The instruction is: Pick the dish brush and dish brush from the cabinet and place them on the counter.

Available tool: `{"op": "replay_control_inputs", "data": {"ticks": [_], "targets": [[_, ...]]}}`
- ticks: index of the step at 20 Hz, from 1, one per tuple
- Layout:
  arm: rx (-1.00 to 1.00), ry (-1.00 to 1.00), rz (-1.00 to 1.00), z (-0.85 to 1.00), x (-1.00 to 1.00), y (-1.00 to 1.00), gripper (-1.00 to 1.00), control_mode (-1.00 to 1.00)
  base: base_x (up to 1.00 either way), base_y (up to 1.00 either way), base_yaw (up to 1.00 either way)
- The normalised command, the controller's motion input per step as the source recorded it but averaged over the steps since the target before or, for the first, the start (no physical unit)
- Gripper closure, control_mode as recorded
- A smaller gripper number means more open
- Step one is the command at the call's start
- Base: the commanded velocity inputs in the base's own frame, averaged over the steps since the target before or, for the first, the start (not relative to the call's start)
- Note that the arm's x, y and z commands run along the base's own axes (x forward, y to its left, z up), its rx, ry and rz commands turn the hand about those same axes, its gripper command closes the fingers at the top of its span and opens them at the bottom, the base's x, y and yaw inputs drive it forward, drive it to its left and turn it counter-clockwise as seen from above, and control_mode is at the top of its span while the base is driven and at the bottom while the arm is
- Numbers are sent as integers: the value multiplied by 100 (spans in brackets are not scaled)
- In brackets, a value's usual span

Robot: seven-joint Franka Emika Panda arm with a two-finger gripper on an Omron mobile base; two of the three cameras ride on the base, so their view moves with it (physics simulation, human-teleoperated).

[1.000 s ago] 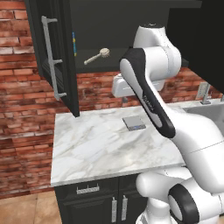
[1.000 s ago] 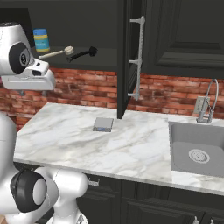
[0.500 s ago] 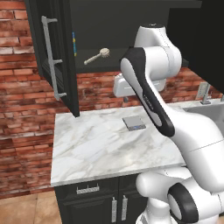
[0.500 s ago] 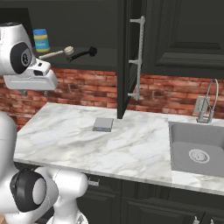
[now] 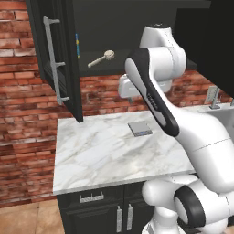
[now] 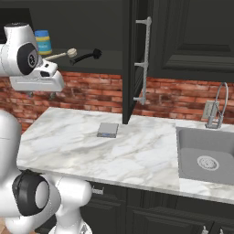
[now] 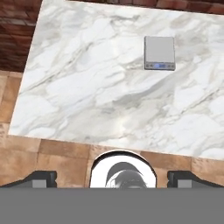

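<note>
From the left, the black dish brush lay out of sight behind the white arm (image 5: 155, 91), which also covered part of the cabinet shelf (image 5: 105, 71). The cream dish brush (image 5: 101, 58) showed whole, though too small to make out its bristles. From the right, the blue and yellow item (image 6: 43, 41) was partly masked by the arm's head. The sink (image 6: 205, 155) ran off the frame's right edge. The counter (image 7: 109, 92) was cut at the top in the hand view.
</note>
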Motion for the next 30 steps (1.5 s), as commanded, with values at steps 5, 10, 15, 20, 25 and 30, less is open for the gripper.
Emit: {"op": "replay_control_inputs", "data": {"ticks": [5, 10, 15, 20, 25, 30], "targets": [[0, -3, -4, 5, 29, -2, -100, -100, 0, 0, 0], [0, -4, -7, 7, 33, -2, -100, -100, 0, 0, 0], [0, -6, -6, 2, 34, -1, -100, -100, 0, 0, 0], [0, -7, -4, 0, 25, 0, -100, -100, 0, 0, 0], [0, 0, -4, 2, 26, -2, -100, -100, 0, 0, 0], [0, 2, -5, 12, 24, 0, -100, -100, 0, 0, 0]]}}
